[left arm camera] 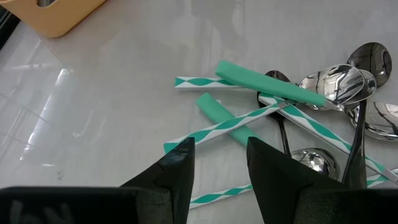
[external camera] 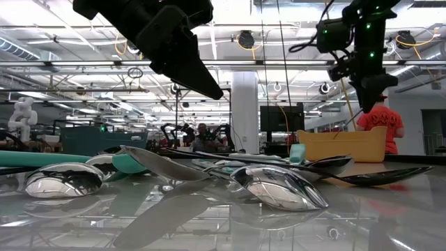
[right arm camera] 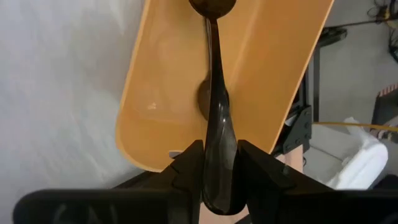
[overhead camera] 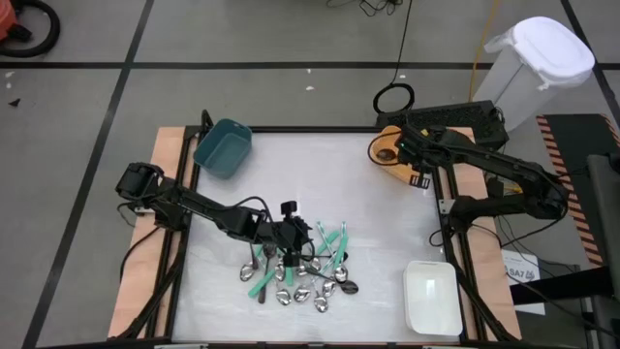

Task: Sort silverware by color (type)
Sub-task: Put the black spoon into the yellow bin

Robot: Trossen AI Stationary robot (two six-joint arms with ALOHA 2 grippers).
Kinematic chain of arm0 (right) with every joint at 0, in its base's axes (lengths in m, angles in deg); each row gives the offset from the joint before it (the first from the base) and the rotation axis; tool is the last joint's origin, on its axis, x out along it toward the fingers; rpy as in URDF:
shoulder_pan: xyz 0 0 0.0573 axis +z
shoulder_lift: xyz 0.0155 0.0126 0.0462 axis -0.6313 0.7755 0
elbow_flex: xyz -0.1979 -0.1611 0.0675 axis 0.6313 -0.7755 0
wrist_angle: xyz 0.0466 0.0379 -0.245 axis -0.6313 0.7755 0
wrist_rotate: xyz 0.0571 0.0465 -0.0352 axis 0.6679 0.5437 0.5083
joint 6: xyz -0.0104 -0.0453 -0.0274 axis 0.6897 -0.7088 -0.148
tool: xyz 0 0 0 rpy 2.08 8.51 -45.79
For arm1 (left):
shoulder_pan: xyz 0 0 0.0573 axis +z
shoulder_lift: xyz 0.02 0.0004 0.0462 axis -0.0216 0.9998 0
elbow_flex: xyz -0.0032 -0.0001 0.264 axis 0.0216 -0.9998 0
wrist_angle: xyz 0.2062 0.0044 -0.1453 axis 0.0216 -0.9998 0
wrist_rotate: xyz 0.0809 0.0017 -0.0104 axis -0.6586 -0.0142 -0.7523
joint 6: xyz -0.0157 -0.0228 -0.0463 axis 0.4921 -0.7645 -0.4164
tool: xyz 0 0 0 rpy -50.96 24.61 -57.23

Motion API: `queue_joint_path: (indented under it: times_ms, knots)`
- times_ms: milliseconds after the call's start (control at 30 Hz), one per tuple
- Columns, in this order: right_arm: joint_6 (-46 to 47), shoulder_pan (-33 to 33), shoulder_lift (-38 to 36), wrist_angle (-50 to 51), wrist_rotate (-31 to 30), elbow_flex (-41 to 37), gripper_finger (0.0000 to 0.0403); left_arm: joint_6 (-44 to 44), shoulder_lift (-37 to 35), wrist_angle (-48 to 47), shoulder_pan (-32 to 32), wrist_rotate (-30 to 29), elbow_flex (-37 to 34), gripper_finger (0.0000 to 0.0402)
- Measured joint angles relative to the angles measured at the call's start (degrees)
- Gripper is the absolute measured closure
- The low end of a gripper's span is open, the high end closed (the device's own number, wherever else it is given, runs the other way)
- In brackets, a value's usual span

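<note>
Surface: white table point(overhead camera: 368, 194) within a dark frame, workshop hall behind; bare tabletop lies between the heap and the far bins.
Right fingers point(right arm camera: 186, 163): closed on a dark spoon point(right arm camera: 217, 118), which hangs bowl-down.
Right gripper point(right arm camera: 219, 158): poised above the orange bin point(right arm camera: 273, 68) at the far right edge of the table.
Left fingers point(left arm camera: 177, 171): parted, nothing between them.
Left gripper point(left arm camera: 219, 167): just over the far side of the silverware pile point(overhead camera: 302, 269), above a teal-and-white handle point(left arm camera: 236, 121).
Silverware pile: heaped front centre, silver spoons point(external camera: 279, 187), dark ones and teal handles crossing.
Teal bin point(overhead camera: 223, 147): far left corner.
White bin point(overhead camera: 432, 298): near right edge.
</note>
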State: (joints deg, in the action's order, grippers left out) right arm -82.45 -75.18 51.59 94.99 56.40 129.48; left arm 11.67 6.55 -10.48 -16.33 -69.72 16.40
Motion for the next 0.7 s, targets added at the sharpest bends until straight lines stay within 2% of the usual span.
queue_joint_path:
  times_ms: [233, 333, 467, 700]
  knots:
    - [0.26, -0.87, 2.88, -0.05, -0.28, 0.00, 0.0302, 0.22, 0.00, 0.02, 0.00, 0.00, 0.00, 0.0254]
    - [0.44, -0.87, 3.56, -0.56, -2.18, 0.00, 0.0286, 0.31, 0.00, 0.02, 0.00, 0.00, 0.00, 0.0254]
    - [1.34, -0.62, 3.61, -1.33, -5.88, 0.00, 0.0251, 0.33, 0.00, 0.02, 0.00, 0.00, 0.00, 0.0254]
    - [5.10, 2.98, 0.54, -1.27, -6.25, 0.28, 0.0184, 0.33, 0.00, 1.63, 0.01, 0.33, 0.00, 0.0254]
